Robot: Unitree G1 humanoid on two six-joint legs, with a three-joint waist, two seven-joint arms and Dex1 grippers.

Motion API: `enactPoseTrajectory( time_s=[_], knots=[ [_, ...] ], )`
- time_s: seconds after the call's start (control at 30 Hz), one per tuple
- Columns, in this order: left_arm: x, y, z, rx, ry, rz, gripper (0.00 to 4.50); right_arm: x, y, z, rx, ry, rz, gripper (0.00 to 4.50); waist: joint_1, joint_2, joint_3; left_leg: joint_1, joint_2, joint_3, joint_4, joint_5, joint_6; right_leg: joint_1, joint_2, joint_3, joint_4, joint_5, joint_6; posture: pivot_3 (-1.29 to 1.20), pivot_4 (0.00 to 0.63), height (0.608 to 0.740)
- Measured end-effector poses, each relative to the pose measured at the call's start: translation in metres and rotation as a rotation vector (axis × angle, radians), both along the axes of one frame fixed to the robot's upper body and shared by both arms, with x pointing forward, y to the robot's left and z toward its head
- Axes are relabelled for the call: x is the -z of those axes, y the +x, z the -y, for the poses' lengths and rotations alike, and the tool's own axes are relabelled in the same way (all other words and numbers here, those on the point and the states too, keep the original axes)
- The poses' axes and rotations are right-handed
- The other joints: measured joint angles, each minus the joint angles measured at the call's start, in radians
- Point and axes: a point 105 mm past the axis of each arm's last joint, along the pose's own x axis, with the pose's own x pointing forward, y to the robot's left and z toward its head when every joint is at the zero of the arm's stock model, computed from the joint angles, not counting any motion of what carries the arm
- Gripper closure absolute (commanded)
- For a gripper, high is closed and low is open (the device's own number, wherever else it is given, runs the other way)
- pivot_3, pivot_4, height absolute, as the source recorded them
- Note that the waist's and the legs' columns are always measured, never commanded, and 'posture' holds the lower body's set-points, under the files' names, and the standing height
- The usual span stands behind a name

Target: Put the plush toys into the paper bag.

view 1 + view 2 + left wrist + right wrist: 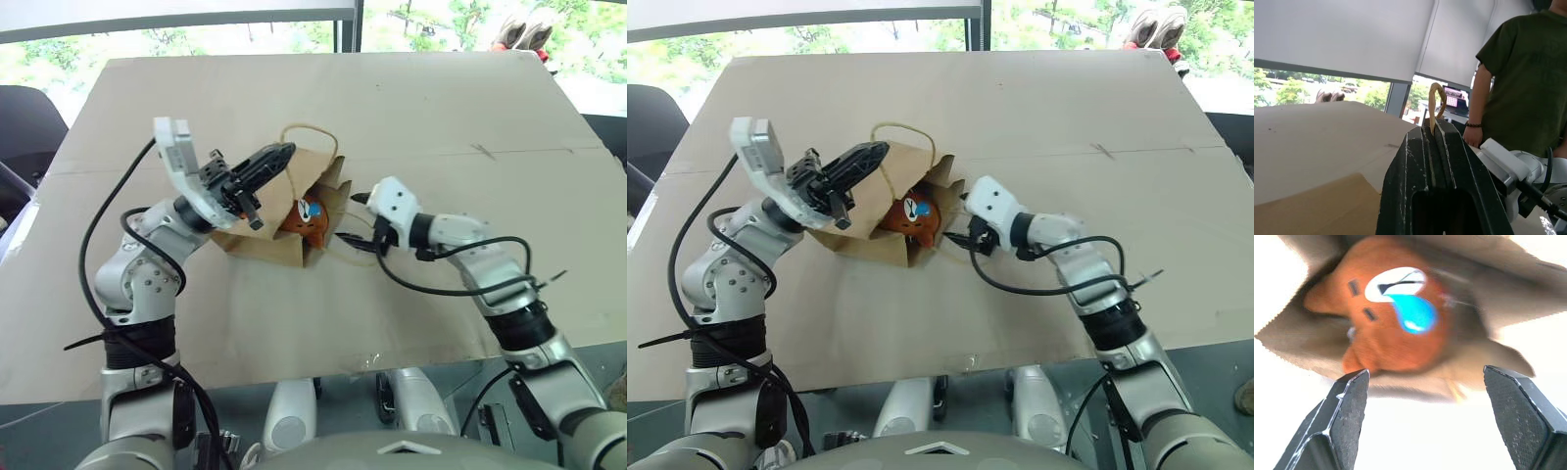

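Behind table point(411, 108): person point(1520, 78) | bag mouth: brown-orange toy point(306, 221)

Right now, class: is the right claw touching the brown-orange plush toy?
Apart. The right wrist view shows the right claw open, bare surface between its fingertips and the brown-orange plush toy.

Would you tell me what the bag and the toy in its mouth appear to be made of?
Paper bag: matte brown kraft paper, creased, with a zigzag-cut rim. Orange plush toy: likely soft fuzzy fabric, rounded, with a white-and-blue muzzle patch that may be stitched or printed.
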Motion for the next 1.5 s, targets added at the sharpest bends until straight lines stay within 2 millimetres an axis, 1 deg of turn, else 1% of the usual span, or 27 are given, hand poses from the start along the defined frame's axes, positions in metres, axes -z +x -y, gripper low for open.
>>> enactPoseTrajectory(
  time_s=[0.07, 0.1, 0.13, 0.2, 0.27, 0.33, 0.4, 0.57, 0.67, 0.73, 0.77, 0.8, 0.83, 0.87, 0.9, 1.0, 1.03, 1.07, 1.2, 1.27, 1.3, 1.33, 1.37, 1.4, 1.43, 1.47, 1.5],
  knots=[
    [-0.004, 0.001, 0.000, 0.002, -0.006, 0.009, 4.50, -0.008, -0.009, 0.014, 0.050, 0.060, -0.076, 0.92, 0.000, 0.000, 0.000, 0.000, 0.000, 0.000, 0.000, 0.000, 0.000, 0.000, 0.000, 0.000, 0.000, 0.000, 0.000, 0.00, 0.150, 0.740],
    [-0.004, 0.001, -0.001, -0.001, -0.008, 0.010, 4.50, -0.010, -0.011, 0.018, 0.064, 0.072, -0.097, 0.92, 0.001, 0.000, 0.000, 0.000, 0.000, 0.000, 0.000, 0.000, 0.000, 0.000, 0.000, 0.000, 0.000, 0.000, 0.000, 0.00, 0.150, 0.740],
    [-0.005, 0.002, -0.001, 0.000, -0.020, 0.007, 4.50, -0.007, -0.015, 0.027, 0.108, 0.087, -0.160, 0.92, 0.002, 0.000, 0.000, 0.000, 0.000, 0.000, 0.000, 0.000, 0.000, 0.000, 0.000, 0.000, 0.000, 0.000, 0.000, 0.00, 0.150, 0.740],
    [-0.007, 0.004, -0.003, -0.004, -0.040, 0.005, 4.50, 0.005, -0.020, 0.039, 0.173, 0.091, -0.268, 0.92, 0.001, 0.000, 0.000, 0.000, 0.000, 0.000, 0.000, 0.000, 0.000, 0.000, 0.000, 0.000, 0.000, 0.000, 0.000, 0.00, 0.150, 0.740],
    [-0.012, 0.005, -0.006, -0.011, -0.061, 0.010, 4.50, 0.025, -0.026, 0.047, 0.239, 0.110, -0.418, 0.92, 0.000, 0.000, 0.000, 0.000, 0.000, 0.000, 0.000, 0.000, 0.000, 0.000, 0.000, 0.000, 0.000, 0.000, 0.000, 0.00, 0.150, 0.740],
    [-0.015, 0.007, -0.010, -0.019, -0.076, 0.011, 4.50, 0.037, -0.031, 0.046, 0.274, 0.192, -0.566, 0.92, -0.004, 0.000, 0.000, 0.000, 0.000, 0.000, 0.000, 0.000, 0.000, 0.000, 0.000, 0.000, 0.000, 0.000, 0.000, 0.00, 0.150, 0.740],
    [-0.016, 0.008, -0.009, -0.006, -0.091, 0.002, 4.50, 0.042, -0.033, 0.040, 0.275, 0.255, -0.654, 0.92, -0.006, 0.000, 0.000, 0.000, 0.000, 0.000, 0.000, 0.000, 0.000, 0.000, 0.001, 0.001, 0.000, 0.000, 0.000, 0.00, 0.150, 0.740],
    [-0.020, 0.008, -0.018, -0.021, -0.098, 0.000, 4.50, 0.051, -0.028, 0.031, 0.277, 0.329, -0.769, 0.92, -0.005, 0.000, 0.000, 0.000, 0.000, 0.000, 0.000, 0.000, 0.000, 0.000, 0.001, 0.000, 0.000, 0.000, 0.000, 0.00, 0.150, 0.740],
    [-0.020, 0.007, -0.018, -0.022, -0.094, 0.001, 4.50, 0.048, -0.019, 0.017, 0.244, 0.399, -0.820, 0.92, -0.005, 0.000, 0.000, 0.000, 0.000, -0.001, 0.000, 0.000, 0.000, 0.000, 0.001, 0.000, 0.000, 0.000, 0.000, 0.00, 0.150, 0.740],
    [-0.019, 0.006, -0.018, -0.020, -0.092, -0.002, 4.50, 0.045, -0.012, 0.014, 0.240, 0.433, -0.826, 0.92, -0.005, 0.000, 0.000, 0.000, 0.000, -0.001, 0.000, 0.000, 0.000, 0.000, 0.001, 0.000, 0.000, 0.000, 0.000, 0.00, 0.150, 0.740],
    [-0.018, 0.006, -0.018, -0.023, -0.090, -0.005, 4.50, 0.044, -0.009, 0.016, 0.247, 0.458, -0.831, 1.45, -0.003, 0.000, 0.000, -0.001, 0.000, -0.001, 0.000, 0.000, 0.000, 0.000, 0.001, 0.000, 0.000, 0.000, 0.001, 0.00, 0.150, 0.740],
    [-0.017, 0.006, -0.018, -0.023, -0.090, -0.006, 4.50, 0.043, -0.008, 0.016, 0.249, 0.462, -0.831, 1.58, -0.001, 0.000, 0.000, -0.001, 0.000, -0.001, 0.000, 0.000, 0.000, 0.000, 0.001, 0.000, -0.001, 0.000, 0.001, 0.00, 0.150, 0.740],
    [-0.017, 0.006, -0.018, -0.025, -0.091, -0.007, 4.50, 0.043, -0.007, 0.017, 0.253, 0.475, -0.833, 2.29, -0.001, 0.000, 0.000, -0.001, 0.000, -0.001, 0.000, 0.000, 0.000, 0.000, 0.001, 0.000, -0.001, 0.001, 0.001, 0.00, 0.150, 0.740],
    [-0.017, 0.006, -0.018, -0.026, -0.091, -0.007, 4.50, 0.043, -0.006, 0.017, 0.254, 0.480, -0.834, 2.29, -0.001, 0.000, 0.000, -0.001, 0.000, -0.001, 0.000, 0.000, 0.000, 0.000, 0.001, 0.000, -0.001, 0.001, 0.001, 0.00, 0.150, 0.740],
    [-0.017, 0.005, -0.018, -0.028, -0.088, -0.007, 4.50, 0.041, -0.003, 0.019, 0.258, 0.515, -0.827, 2.59, -0.003, 0.000, 0.000, -0.001, 0.000, -0.001, 0.000, 0.000, 0.000, 0.000, 0.001, 0.000, -0.001, 0.001, 0.001, 0.00, 0.150, 0.740],
    [-0.015, 0.003, -0.018, -0.036, -0.082, -0.010, 4.50, 0.027, -0.002, 0.022, 0.229, 0.571, -0.774, 3.93, -0.004, 0.000, 0.000, -0.001, 0.000, -0.001, -0.001, 0.000, 0.000, -0.001, 0.001, 0.000, -0.001, 0.001, 0.002, 0.00, 0.150, 0.740],
    [-0.016, 0.003, -0.018, -0.037, -0.082, -0.009, 4.50, 0.022, -0.004, 0.022, 0.213, 0.583, -0.761, 4.46, -0.004, 0.000, 0.000, -0.001, 0.000, -0.001, -0.001, 0.000, 0.000, -0.001, 0.001, 0.000, -0.001, 0.001, 0.002, 0.00, 0.150, 0.740],
    [-0.016, 0.003, -0.017, -0.037, -0.082, -0.008, 4.50, 0.018, -0.005, 0.022, 0.202, 0.593, -0.752, 4.49, -0.004, 0.000, 0.000, -0.001, 0.000, -0.001, -0.001, 0.000, 0.000, -0.001, 0.001, 0.000, -0.001, 0.001, 0.002, 0.00, 0.150, 0.740],
    [-0.018, 0.004, -0.016, -0.045, -0.092, -0.002, 4.50, -0.017, -0.013, 0.025, 0.109, 0.681, -0.656, 4.49, -0.003, 0.000, 0.000, -0.001, 0.000, -0.001, -0.001, 0.000, 0.000, 0.000, 0.001, 0.000, -0.001, 0.002, 0.003, 0.00, 0.150, 0.740],
    [-0.022, 0.006, -0.016, -0.046, -0.100, 0.005, 4.50, -0.045, -0.017, 0.028, 0.060, 0.743, -0.576, 4.49, -0.003, 0.000, 0.000, -0.001, 0.000, -0.001, -0.001, 0.000, 0.000, -0.001, 0.001, 0.000, -0.001, 0.002, 0.003, 0.00, 0.150, 0.740],
    [-0.025, 0.009, -0.017, -0.046, -0.108, 0.010, 4.50, -0.064, -0.019, 0.029, 0.037, 0.763, -0.517, 4.49, -0.003, 0.001, 0.001, -0.001, 0.000, -0.001, -0.001, 0.000, 0.000, -0.001, 0.001, 0.000, -0.001, 0.002, 0.003, 0.00, 0.150, 0.740],
    [-0.029, 0.013, -0.019, -0.053, -0.121, 0.017, 4.50, -0.095, -0.024, 0.027, -0.007, 0.777, -0.408, 4.49, -0.003, 0.002, 0.001, -0.001, 0.000, -0.001, -0.001, 0.000, 0.000, -0.001, 0.001, 0.000, -0.001, 0.002, 0.003, 0.00, 0.150, 0.740],
    [-0.030, 0.015, -0.020, -0.055, -0.125, 0.019, 4.50, -0.105, -0.027, 0.027, -0.020, 0.782, -0.371, 4.49, -0.003, 0.002, 0.001, -0.001, 0.000, -0.001, -0.001, 0.000, 0.000, -0.001, 0.001, 0.000, -0.001, 0.002, 0.003, 0.00, 0.150, 0.740],
    [-0.031, 0.021, -0.023, -0.069, -0.135, 0.019, 4.50, -0.128, -0.034, 0.025, -0.050, 0.804, -0.297, 4.49, -0.004, 0.001, 0.001, 0.000, 0.000, -0.002, -0.002, 0.000, 0.000, -0.001, 0.001, -0.001, -0.001, 0.002, 0.003, 0.00, 0.150, 0.740],
    [-0.031, 0.026, -0.026, -0.086, -0.140, 0.015, 4.50, -0.140, -0.037, 0.025, -0.061, 0.816, -0.263, 4.49, -0.004, 0.002, 0.001, -0.001, 0.000, -0.002, -0.003, 0.000, 0.000, -0.001, 0.001, -0.001, -0.001, 0.002, 0.003, 0.00, 0.150, 0.740],
    [-0.028, 0.036, -0.031, -0.123, -0.137, 0.001, 4.50, -0.151, -0.042, 0.024, -0.066, 0.811, -0.221, 4.49, -0.004, 0.001, 0.001, 0.000, 0.000, -0.002, -0.003, 0.000, 0.000, -0.001, 0.001, -0.001, -0.001, 0.002, 0.003, 0.00, 0.150, 0.740],
    [-0.024, 0.041, -0.035, -0.145, -0.137, -0.010, 4.50, -0.154, -0.044, 0.025, -0.059, 0.803, -0.207, 4.49, -0.004, 0.000, 0.000, 0.000, 0.000, -0.002, -0.004, 0.000, 0.000, -0.001, 0.001, -0.001, -0.003, 0.002, 0.003, 0.00, 0.150, 0.740]
  ],
)
